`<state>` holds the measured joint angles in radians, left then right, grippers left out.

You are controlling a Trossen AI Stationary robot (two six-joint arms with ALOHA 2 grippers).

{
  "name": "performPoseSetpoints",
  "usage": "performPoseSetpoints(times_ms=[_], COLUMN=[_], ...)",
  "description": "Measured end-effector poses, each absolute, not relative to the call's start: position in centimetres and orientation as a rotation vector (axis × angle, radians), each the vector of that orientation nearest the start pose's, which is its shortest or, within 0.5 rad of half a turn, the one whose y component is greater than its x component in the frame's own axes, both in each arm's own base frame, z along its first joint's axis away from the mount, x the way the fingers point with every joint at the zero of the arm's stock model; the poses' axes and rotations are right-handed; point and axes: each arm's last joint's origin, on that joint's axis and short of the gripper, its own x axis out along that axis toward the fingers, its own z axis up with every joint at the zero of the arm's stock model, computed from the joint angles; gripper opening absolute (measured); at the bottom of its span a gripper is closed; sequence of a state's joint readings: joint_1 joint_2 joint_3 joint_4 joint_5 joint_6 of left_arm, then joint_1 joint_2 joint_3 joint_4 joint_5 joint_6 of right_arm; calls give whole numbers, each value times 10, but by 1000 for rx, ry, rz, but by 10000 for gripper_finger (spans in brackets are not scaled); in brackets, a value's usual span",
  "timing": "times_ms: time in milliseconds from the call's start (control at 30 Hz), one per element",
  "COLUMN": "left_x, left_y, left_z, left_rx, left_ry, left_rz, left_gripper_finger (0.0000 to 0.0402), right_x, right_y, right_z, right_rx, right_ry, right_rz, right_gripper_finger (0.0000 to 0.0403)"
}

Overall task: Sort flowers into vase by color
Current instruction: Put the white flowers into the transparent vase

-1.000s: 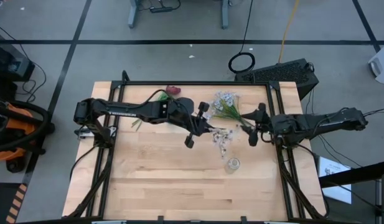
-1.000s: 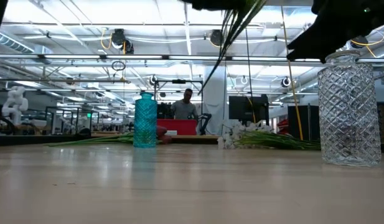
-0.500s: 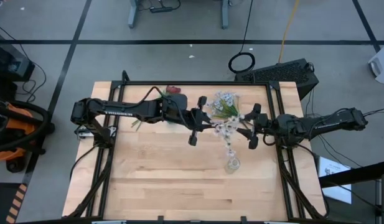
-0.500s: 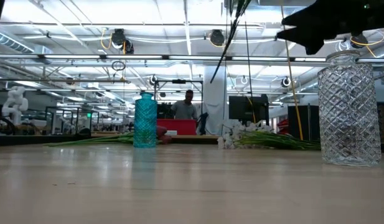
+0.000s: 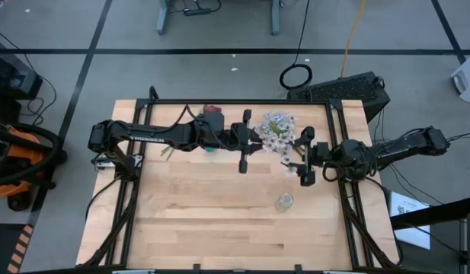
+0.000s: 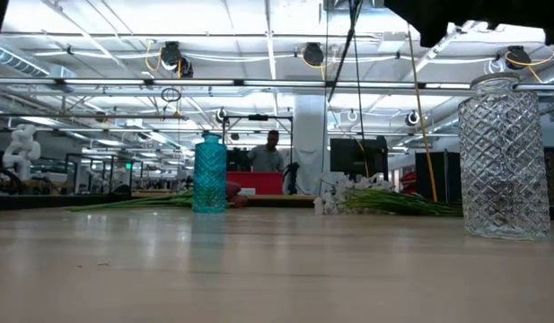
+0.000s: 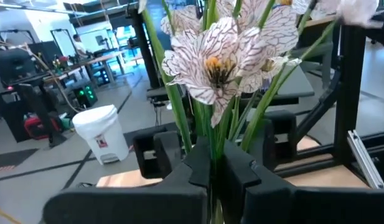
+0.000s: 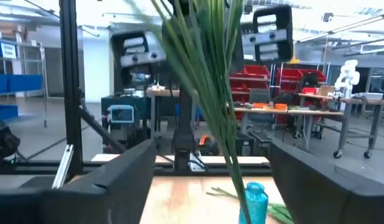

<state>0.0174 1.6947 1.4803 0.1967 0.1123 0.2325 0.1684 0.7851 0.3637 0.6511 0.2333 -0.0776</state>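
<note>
We saw a counter (image 5: pixel 204 221) of pale planked wood with a smooth, faintly glossy finish. The clear vase (image 6: pixel 504 157) looked like cut glass with a diamond pattern, the teal vase (image 6: pixel 209 174) like ribbed translucent glass. The flowers (image 7: pixel 226 56) had matt, cloth-like veined petals, and the left gripper (image 7: pixel 218 186) looked like matt black plastic.

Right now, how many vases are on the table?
2. A blue vase stands toward the far side of the table, beside the red flower. A clear glass vase stands nearer the front, on the right arm's side. No others show.

white spray (image 5: pixel 276 144) lifted (off clear vase (image 5: pixel 285 201)), right gripper (image 5: pixel 302 157) wider
</note>
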Motion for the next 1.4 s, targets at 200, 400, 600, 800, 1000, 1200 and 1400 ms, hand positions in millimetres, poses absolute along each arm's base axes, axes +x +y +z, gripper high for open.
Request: performPoseSetpoints(times_ms=[200,400,600,800,1000,1200,1400], left_x=[408,414,415,415,414,408,388], left_y=[4,4,4,4,4,2,-5], left_z=[365,358,355,354,359,365,372], left_rx=[231,238,240,239,161,126,100], left_ry=[-14,-9,10,10,-11,-2,123], left_rz=[-95,-98,-101,-101,-98,-103,-126], left_gripper_finger=[15,15,15,16,59,147,210], right_x=[191,208,213,213,213,213,204], right_y=[26,29,29,29,29,28,26], right_z=[278,288,286,285,284,284,288], right_rx=[-14,-24,-34,-34,-41,-39,21], right_ry=[-243,-235,-214,-207,-199,-196,-176], right_rz=[-69,-73,-102,-123,-128,-136,-146], right_gripper_finger=[324,312,262,166,52,13,4])
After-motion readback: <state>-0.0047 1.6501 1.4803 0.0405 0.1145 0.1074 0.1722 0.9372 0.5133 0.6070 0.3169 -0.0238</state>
